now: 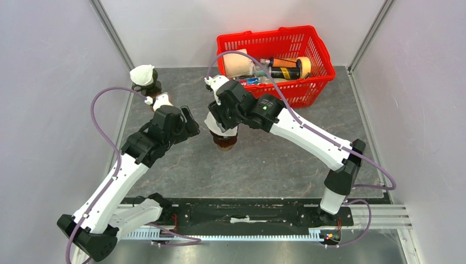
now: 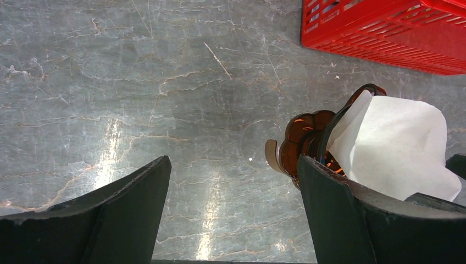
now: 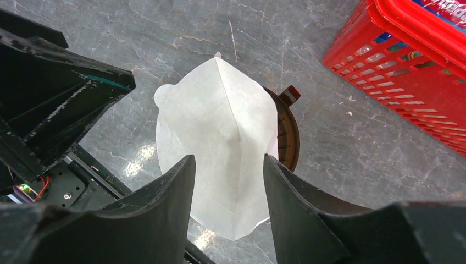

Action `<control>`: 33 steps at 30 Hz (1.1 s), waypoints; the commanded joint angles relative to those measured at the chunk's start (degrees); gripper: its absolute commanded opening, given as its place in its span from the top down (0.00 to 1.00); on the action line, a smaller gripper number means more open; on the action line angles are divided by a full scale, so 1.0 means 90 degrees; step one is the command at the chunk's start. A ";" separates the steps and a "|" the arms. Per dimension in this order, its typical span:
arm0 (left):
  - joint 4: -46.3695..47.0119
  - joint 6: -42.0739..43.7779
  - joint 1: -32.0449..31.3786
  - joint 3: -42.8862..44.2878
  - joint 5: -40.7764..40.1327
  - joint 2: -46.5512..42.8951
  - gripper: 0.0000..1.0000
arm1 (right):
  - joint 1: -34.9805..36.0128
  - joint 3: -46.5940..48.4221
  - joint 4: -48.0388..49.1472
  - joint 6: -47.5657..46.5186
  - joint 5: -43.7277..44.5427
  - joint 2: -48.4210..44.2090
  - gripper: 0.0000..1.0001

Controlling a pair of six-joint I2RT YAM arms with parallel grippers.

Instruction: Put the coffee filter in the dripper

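Your right gripper (image 3: 228, 162) hangs over the dripper (image 3: 287, 132) near the middle of the table (image 1: 275, 159). Its two fingers (image 3: 165, 209) stand partly closed, one on each side of the filter (image 3: 220, 121). In the right wrist view the paper fills the gap between them and runs behind both inner edges. You cannot tell from these views whether the fingers actually press it or only flank it.

The filter is a white cone with a crease down its middle. Its lower part sits in the dripper's mouth, while most of the paper stands above the brown rim (the left wrist view shows this best, with the filter (image 2: 390, 143) rising out of the dripper (image 2: 302, 137) and leaning right).

Your left gripper (image 2: 231, 220) is spread wide and holds nothing. It hovers well above the table just left of the dripper, and its right finger (image 2: 329, 209) is close beside the brown glass but apart from it. From above, the left gripper (image 1: 191, 124) points toward the right one.

At the far left of the table stands a second dripper (image 1: 152, 88) with its own filter (image 1: 143, 75) in it, well apart from both grippers. The red basket (image 1: 308, 91) sits at the back, a little right of centre, with a black-and-orange bottle (image 1: 283, 70) among the things inside.
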 commanded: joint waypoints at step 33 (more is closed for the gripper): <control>0.0491 0.0001 0.0083 -0.0148 0.0213 -0.0079 0.07 | 0.0315 0.0277 -0.0055 0.0180 0.0951 0.0352 0.65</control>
